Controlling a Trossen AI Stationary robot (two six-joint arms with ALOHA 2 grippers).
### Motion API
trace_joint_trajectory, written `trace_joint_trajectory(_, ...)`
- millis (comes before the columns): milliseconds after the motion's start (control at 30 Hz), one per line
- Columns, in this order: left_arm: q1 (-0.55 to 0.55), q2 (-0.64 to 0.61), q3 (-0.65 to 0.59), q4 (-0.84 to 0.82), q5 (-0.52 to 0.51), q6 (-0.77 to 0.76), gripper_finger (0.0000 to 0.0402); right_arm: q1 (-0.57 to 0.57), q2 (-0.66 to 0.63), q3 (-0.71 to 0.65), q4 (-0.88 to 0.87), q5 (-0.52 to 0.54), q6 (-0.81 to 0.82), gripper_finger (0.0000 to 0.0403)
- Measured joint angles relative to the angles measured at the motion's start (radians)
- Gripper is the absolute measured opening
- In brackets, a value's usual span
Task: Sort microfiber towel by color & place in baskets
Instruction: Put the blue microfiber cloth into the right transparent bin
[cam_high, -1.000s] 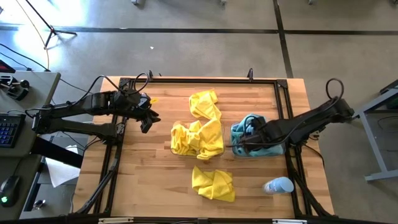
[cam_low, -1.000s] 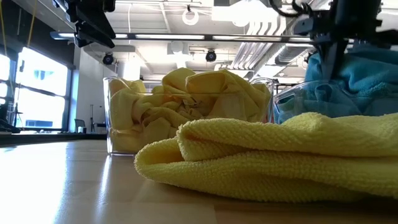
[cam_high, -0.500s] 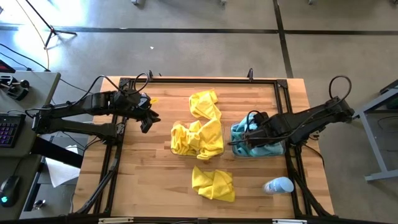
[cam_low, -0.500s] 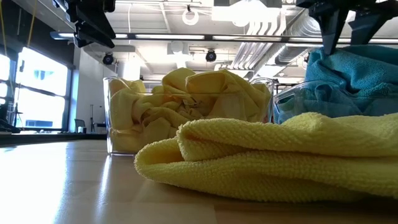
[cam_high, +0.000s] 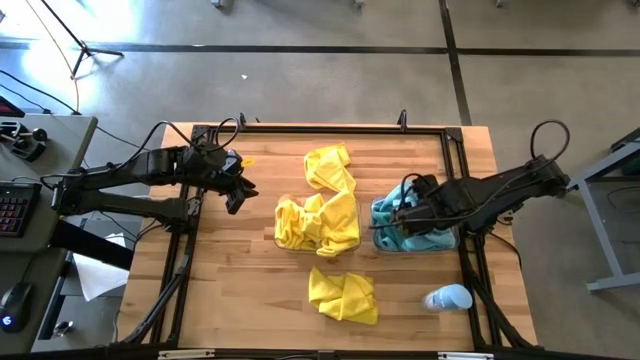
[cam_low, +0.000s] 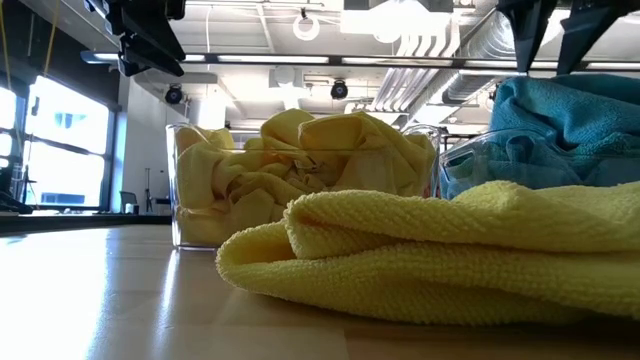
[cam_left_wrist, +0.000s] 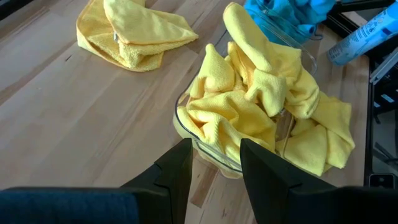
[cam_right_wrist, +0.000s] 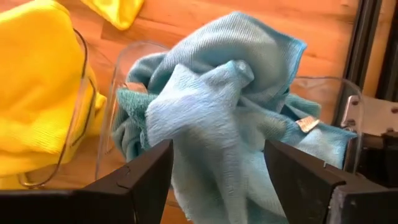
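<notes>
Several yellow towels fill one clear basket. One more yellow towel hangs over that basket's far wall onto the table. A loose yellow towel lies folded near the table's near edge. Teal towels are heaped in the second basket, to the right. My right gripper hovers open just above the teal heap, with its fingers clear of it in the low view. My left gripper waits open above the table, left of the yellow basket.
A white and light-blue bottle stands upright near the table's right near corner. A black metal frame runs around the tabletop. Bare wood lies between my left gripper and the yellow basket, and along the near left.
My right gripper has opened, let go of the teal towel and risen straight off the heap, drifting slightly toward the table's right edge. The teal towel has stayed on the pile in its basket. My left arm has kept still.
</notes>
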Motion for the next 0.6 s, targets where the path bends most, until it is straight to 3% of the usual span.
trace_joint_trajectory(167, 0.000, 0.000, 0.000, 0.000, 0.000, 0.000, 0.0122, 0.000, 0.000, 0.030, -0.008, 0.033, 0.018, 0.0246)
trace_joint_trajectory(267, 0.000, 0.000, 0.000, 0.000, 0.000, 0.000, 0.0122, 0.002, 0.000, 0.003, 0.026, 0.018, 0.034, 0.0217)
trace_joint_trajectory(600, 0.000, 0.000, 0.000, 0.000, 0.000, 0.000, 0.0122, -0.005, 0.000, -0.279, 0.263, -0.009, 0.090, 0.0016)
